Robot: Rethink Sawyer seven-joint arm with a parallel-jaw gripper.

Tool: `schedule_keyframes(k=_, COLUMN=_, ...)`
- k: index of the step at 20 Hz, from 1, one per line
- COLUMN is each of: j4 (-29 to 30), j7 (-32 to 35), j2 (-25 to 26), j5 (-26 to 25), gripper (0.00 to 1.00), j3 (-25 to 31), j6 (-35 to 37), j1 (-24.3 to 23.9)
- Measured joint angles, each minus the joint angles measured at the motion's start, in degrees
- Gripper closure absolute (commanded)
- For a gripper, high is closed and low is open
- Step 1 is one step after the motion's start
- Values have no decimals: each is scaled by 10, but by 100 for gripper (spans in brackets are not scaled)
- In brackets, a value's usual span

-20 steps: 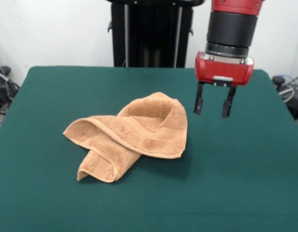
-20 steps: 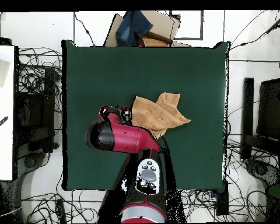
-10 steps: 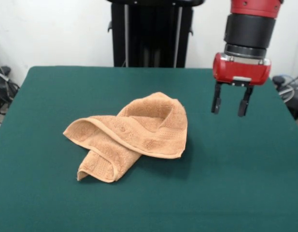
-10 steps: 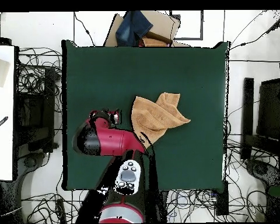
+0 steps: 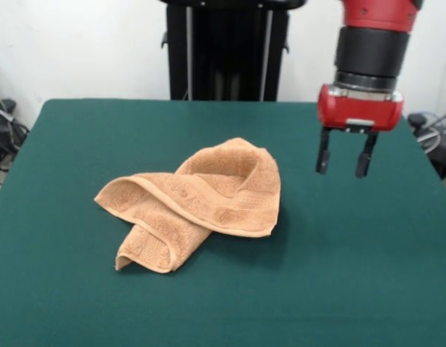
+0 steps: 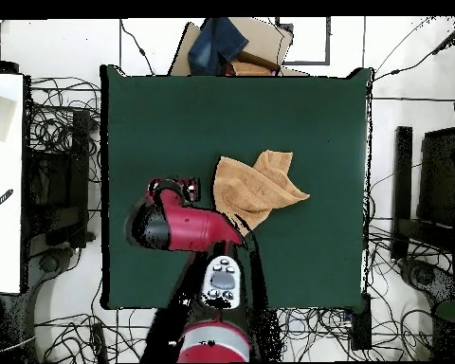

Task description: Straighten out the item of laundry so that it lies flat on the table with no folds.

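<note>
While the towel [image 5: 197, 202] lies folded over itself mid-table [image 5: 367, 275], the gripper [image 5: 344, 153] hangs beside the towel, clear of it, fingers spread, holding nothing.

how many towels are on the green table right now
1. A single orange-tan towel lies crumpled and folded over itself near the middle of the table. The gripper hangs open beside it, not touching. No other towels show in either view.
</note>
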Motion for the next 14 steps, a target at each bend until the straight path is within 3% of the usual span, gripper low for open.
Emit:
schedule_keyframes(k=7, j4=11, j7=0, j2=-6, j5=0, gripper=0, j3=56, j6=0, j1=-93)
schedule_keyframes(k=14, j4=11, j7=0, j2=-10, j5=0, gripper=0, j3=73, j6=9, j1=-108)
